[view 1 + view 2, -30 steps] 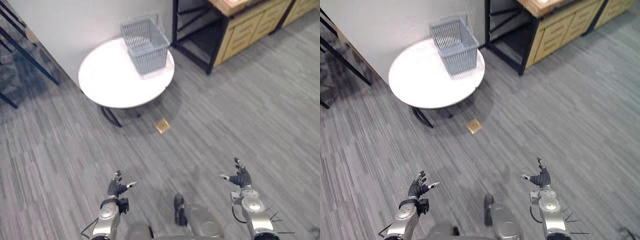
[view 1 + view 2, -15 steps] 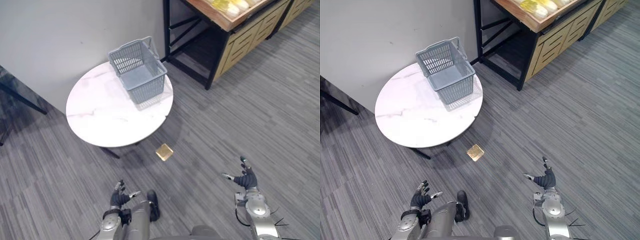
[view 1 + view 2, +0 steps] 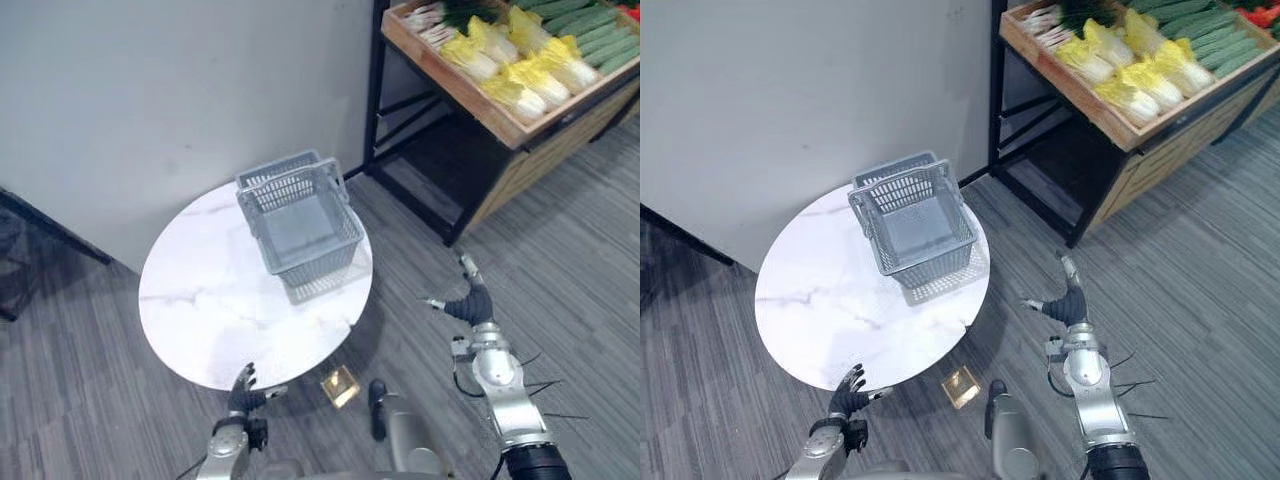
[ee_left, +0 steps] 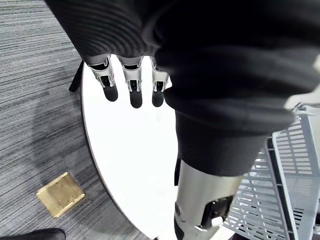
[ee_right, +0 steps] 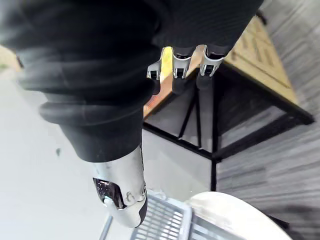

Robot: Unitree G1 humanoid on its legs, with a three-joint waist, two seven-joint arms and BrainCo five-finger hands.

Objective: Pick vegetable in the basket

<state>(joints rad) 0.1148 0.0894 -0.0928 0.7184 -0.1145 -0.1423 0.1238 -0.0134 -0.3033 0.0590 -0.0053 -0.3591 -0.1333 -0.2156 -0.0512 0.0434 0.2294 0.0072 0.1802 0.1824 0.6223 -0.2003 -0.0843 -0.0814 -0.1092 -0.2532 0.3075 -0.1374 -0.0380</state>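
A grey mesh basket [image 3: 300, 225] stands on the far part of a round white table [image 3: 210, 310]. The vegetables [image 3: 515, 60], pale yellow cabbages and green stalks, lie in a wooden crate [image 3: 455, 90] on a black stand [image 3: 376, 100] beyond the table's right side, well apart from the basket. The left hand [image 3: 243, 390] hovers low at the table's near edge and the right hand [image 3: 470, 300] just off its right edge, both with fingers straight and spread, holding nothing.

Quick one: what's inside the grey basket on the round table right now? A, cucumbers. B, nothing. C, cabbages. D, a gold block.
B: the basket on the table shows a bare bottom, while the vegetables lie on the wooden shelf.
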